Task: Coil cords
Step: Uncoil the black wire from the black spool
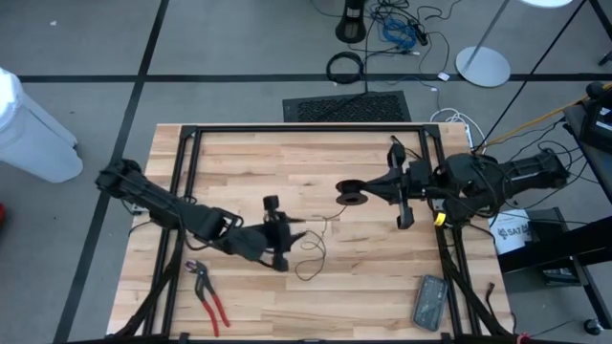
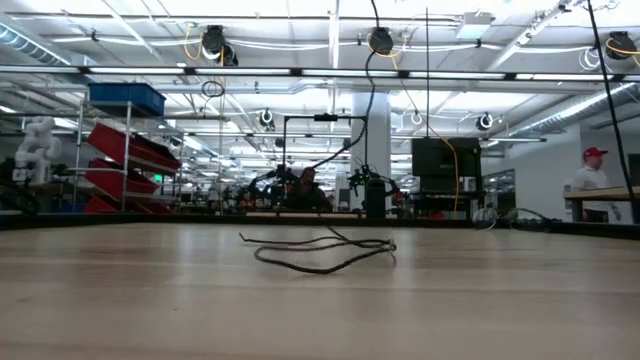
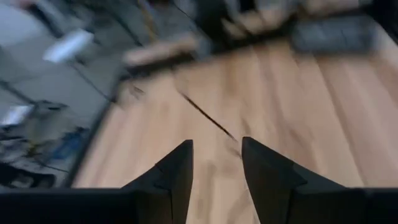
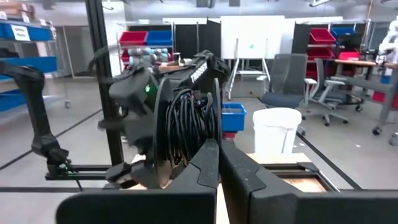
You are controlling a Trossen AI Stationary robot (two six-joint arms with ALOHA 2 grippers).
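Note:
A very thin black cord lies in loose loops (image 1: pixel 311 258) on the wooden table, near its middle; it also shows in the low view (image 2: pixel 320 255). One end runs up to a small round dark spool (image 1: pixel 351 194) wound with cord (image 4: pixel 186 130). My right gripper (image 1: pixel 371 188) is shut on that spool, right of the table's middle. My left gripper (image 1: pixel 295 232) is open just left of the loops. In the left wrist view the cord (image 3: pixel 208 118) runs slantwise just ahead of the open fingers (image 3: pixel 217 149). My right gripper pinches the spool between its two fingers (image 4: pixel 208 168) at the edge nearest the gripper (image 4: pixel 210 134). The fingers come level from the table's right side. The spool stands on edge ahead of the fingertips, its windings facing the camera. The fingers hide the exact place of contact.
Red-handled pliers (image 1: pixel 208 291) lie at the near left. A dark grey flat device (image 1: pixel 430 301) lies at the near right. A black frame (image 1: pixel 306 129) borders the table's far, left and right sides. Bare wood lies between the two grippers.

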